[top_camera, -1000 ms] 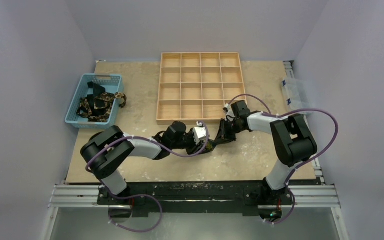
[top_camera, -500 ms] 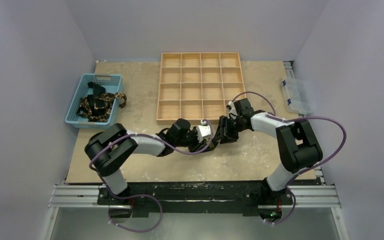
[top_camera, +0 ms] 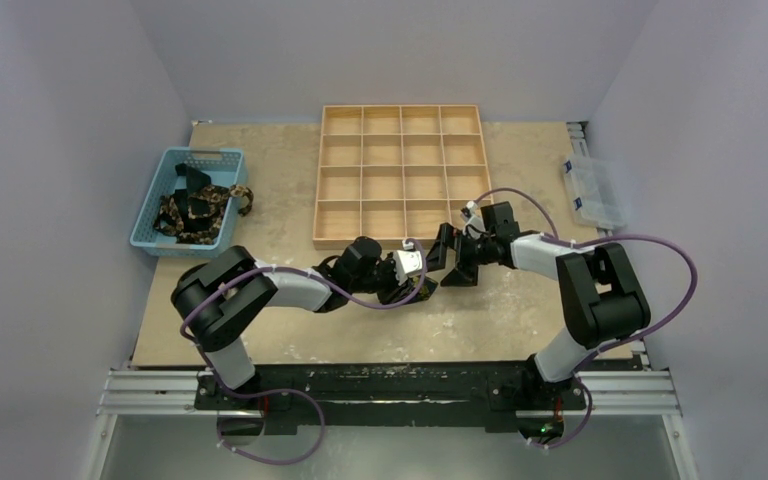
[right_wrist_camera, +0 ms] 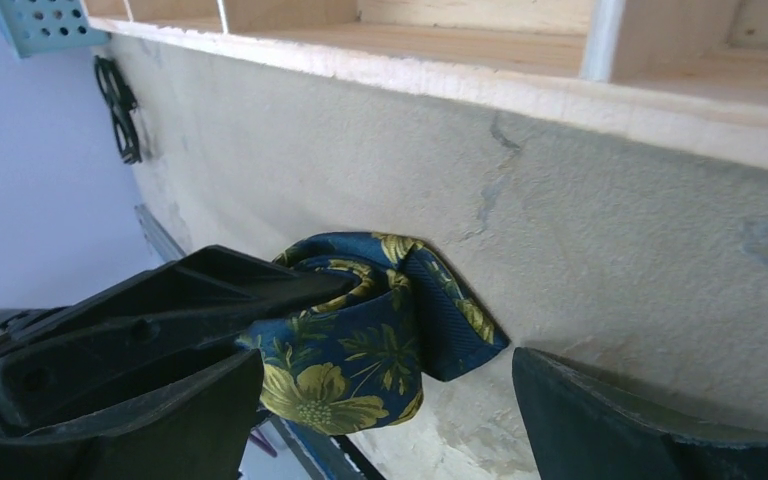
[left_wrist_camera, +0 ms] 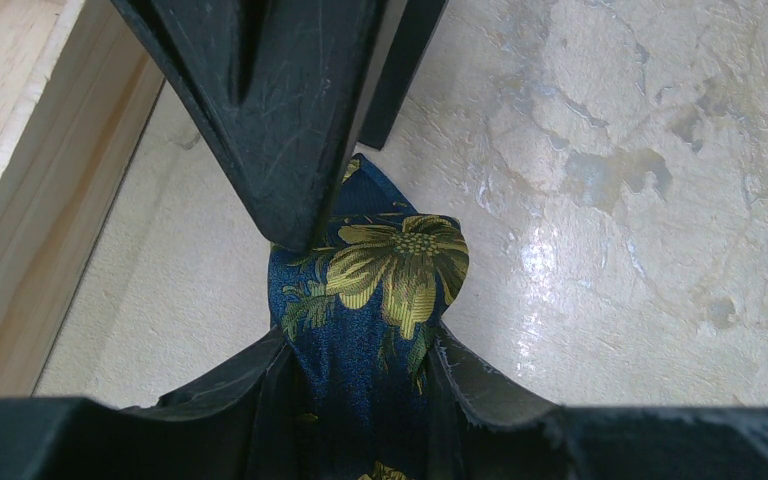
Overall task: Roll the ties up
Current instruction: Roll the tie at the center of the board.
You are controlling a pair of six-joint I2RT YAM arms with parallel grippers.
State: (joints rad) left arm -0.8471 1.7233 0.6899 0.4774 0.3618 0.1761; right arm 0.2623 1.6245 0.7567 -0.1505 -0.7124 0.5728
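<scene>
A rolled tie, navy with gold flowers, sits on the table just in front of the wooden tray. My left gripper is shut on it, one finger on each side of the roll. The right wrist view shows the same tie coiled, its loose tip lying against the table. My right gripper is open, its fingers wide on either side of the roll and touching nothing. From above, the right gripper faces the left gripper. More ties lie heaped in the blue basket.
The tray's near wall runs close beside the roll. A clear plastic box stands at the table's right edge. A black cable loop lies near the basket's corner.
My right gripper has opened, let go of the roll and risen a little. The left gripper still holds the tie, almost unmoved.
</scene>
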